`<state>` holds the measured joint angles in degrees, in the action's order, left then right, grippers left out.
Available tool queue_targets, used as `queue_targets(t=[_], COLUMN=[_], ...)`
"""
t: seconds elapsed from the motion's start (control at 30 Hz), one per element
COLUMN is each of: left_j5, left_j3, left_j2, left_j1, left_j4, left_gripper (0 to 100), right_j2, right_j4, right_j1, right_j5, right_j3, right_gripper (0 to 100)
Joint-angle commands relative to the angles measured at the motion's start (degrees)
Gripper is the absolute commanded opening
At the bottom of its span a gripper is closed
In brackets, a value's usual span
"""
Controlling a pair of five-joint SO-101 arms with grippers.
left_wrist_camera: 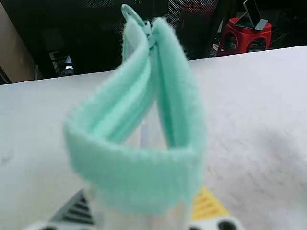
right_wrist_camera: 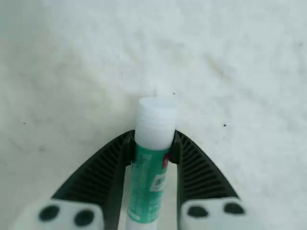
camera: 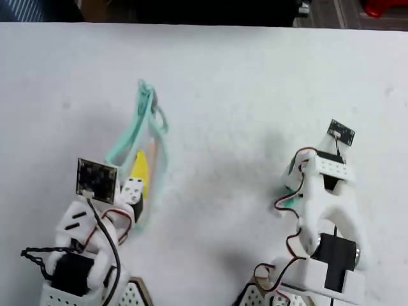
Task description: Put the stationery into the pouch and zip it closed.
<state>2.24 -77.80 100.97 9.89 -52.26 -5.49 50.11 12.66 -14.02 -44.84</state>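
A clear pouch (camera: pixel 148 131) with mint-green zip trim lies left of the table's middle, its mouth gaping open. My left gripper (camera: pixel 135 191) is shut on the pouch's near end. In the left wrist view the green trim (left_wrist_camera: pixel 139 158) loops open just past the yellow fingertip (left_wrist_camera: pixel 206 205). The zip pull (left_wrist_camera: pixel 129 12) sits at the pouch's far end. My right gripper (right_wrist_camera: pixel 152 139) is shut on a green glue stick (right_wrist_camera: pixel 153 143) with a white cap, held over bare table. In the high view the glue stick (camera: pixel 291 203) shows as a green patch under the right arm, well right of the pouch.
The white table (camera: pixel 242 83) stretches open between the two arms and behind the pouch. Its far edge (camera: pixel 204 24) meets a dark background. A red stool (left_wrist_camera: pixel 244 36) stands in the room beyond.
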Motion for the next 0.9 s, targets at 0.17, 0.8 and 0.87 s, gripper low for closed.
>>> queue_targets(t=[0.17, 0.8, 0.87], left_j5=[0.0, -0.26, -0.35], left_j3=[0.35, 6.86, 6.86], left_j2=[-0.4, -0.4, -0.4], left_j1=[4.35, 4.79, 4.79], left_j4=[-2.02, -10.99, -10.99], left_gripper=[20, 25, 25], right_j2=[-2.77, -50.15, -50.95], right_j4=[7.69, 12.62, 11.03], right_j1=[-3.38, -39.78, -43.56], right_j5=[6.86, 15.47, 15.56], right_j3=[14.42, 43.43, 43.43], right_gripper=[1.6, 1.6, 1.6])
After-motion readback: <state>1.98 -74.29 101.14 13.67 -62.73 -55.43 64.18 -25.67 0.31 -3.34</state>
